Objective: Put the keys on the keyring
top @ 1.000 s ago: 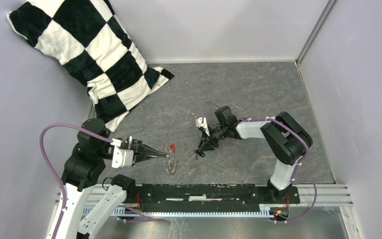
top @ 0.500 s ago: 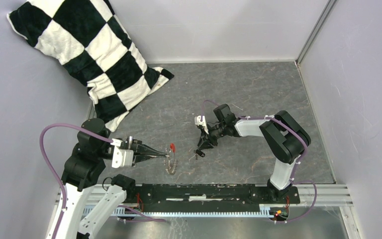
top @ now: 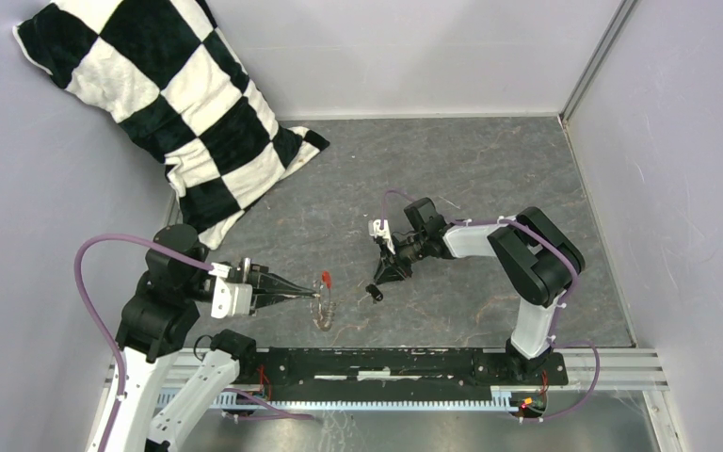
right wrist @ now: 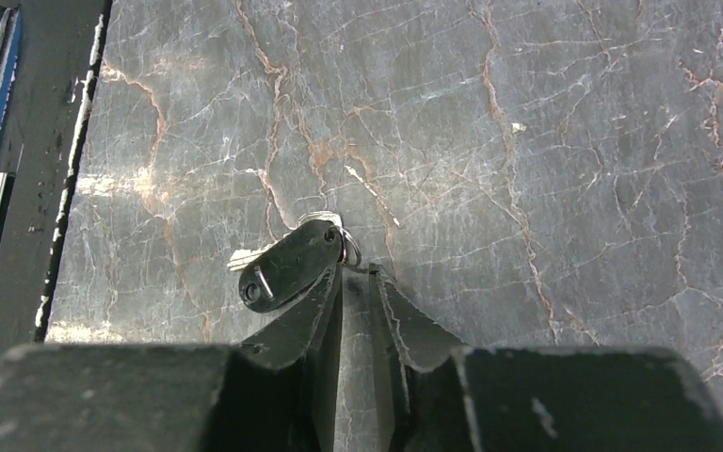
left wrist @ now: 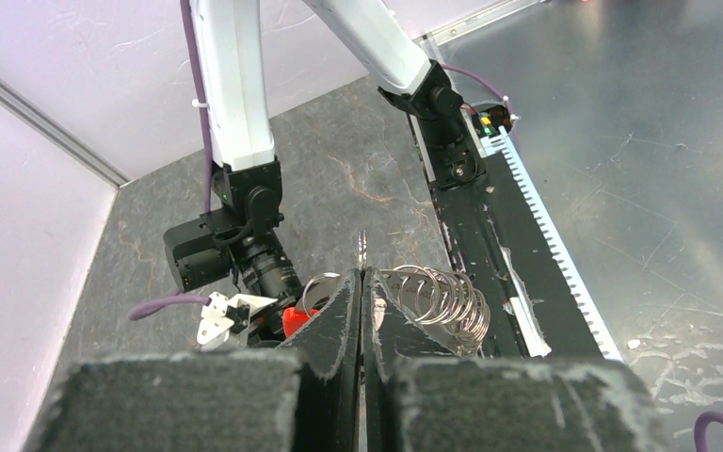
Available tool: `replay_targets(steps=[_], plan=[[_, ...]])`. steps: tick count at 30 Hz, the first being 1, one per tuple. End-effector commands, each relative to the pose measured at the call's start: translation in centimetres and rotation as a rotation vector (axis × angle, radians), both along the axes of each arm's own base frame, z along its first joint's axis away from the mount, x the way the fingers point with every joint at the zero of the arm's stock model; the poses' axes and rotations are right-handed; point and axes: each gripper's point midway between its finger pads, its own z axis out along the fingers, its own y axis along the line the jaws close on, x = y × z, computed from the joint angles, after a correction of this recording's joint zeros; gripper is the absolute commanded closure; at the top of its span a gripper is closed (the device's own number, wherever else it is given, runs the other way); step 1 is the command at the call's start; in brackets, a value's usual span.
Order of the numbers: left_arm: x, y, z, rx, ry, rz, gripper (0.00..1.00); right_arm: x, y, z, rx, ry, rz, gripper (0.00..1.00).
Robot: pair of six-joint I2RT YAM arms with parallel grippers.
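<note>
The left arm stretches rightward from the near left, with the left gripper (left wrist: 361, 278) pinched tight on the keyring (left wrist: 433, 297). The right arm bends back leftward, wrist angled down, the right gripper (right wrist: 361, 276) narrowly parted.

Grey marbled table (top: 490, 179) bearing checkered pillow (top: 179, 113), small key (right wrist: 287, 264).

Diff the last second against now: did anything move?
The right arm shifted slightly left. That left the right hand beside the loose black-headed key. The hand doesn't grip the key yet. Nothing was let go. Unchanged: the left hand stays shut on the keyring, with its red tag in the same spot.
</note>
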Motion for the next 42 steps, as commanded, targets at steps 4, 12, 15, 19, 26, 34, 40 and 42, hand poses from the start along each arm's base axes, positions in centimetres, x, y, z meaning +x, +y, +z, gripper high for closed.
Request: replay_targets(steps=[4,12,15,19,26,34,40,42], plan=[[-0.3,0.1,0.4,-0.007,0.005,0.001,0.98,0.2,0.2,0.3,0.012,-0.007,0.004,0.7],[-0.2,0.1,0.3,-0.006,0.0,0.006,0.98,0.2,0.6,1.1,0.035,0.001,0.01,0.68],[-0.2,0.1,0.2,-0.005,-0.004,0.01,0.98,0.3,0.8,1.2,0.036,0.007,0.016,0.67],[-0.2,0.1,0.2,-0.005,-0.006,0.013,0.98,0.6,1.0,1.4,0.038,-0.011,0.017,0.66],[-0.2,0.2,0.1,-0.004,-0.007,0.016,0.98,1.2,1.2,1.7,0.035,-0.032,0.005,0.61],[-0.2,0.2,0.1,-0.004,-0.01,0.022,0.98,0.9,1.4,1.5,0.034,-0.001,0.041,0.53],[-0.1,0.2,0.1,-0.003,-0.012,0.026,0.98,0.0,1.0,0.7,0.018,0.034,0.088,0.54],[-0.1,0.2,0.1,-0.003,-0.014,0.028,0.98,-0.3,0.9,0.6,0.018,0.043,0.102,0.56]])
